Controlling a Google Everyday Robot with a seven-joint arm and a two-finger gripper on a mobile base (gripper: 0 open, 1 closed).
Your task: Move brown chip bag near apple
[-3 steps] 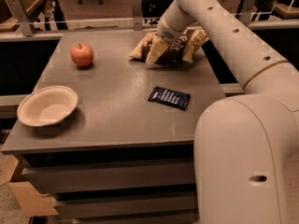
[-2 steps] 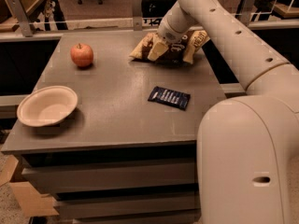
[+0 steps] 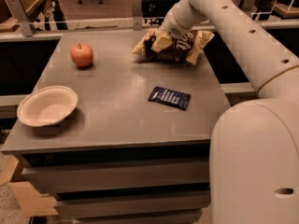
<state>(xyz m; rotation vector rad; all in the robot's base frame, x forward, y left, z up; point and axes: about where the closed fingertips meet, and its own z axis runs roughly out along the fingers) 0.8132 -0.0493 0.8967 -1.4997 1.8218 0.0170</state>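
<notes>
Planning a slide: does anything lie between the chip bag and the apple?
Nothing visible. The tool is at the bag, back right; the apple lies left. Bowl and blue packet sit nearer, off that line.

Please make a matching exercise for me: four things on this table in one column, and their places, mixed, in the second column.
1 apple
2 bowl
3 blue packet
4 chip bag

A far right, at the end effector
B near left corner
C far left
D middle right

Pairs: 1-C, 2-B, 3-D, 4-A
</notes>
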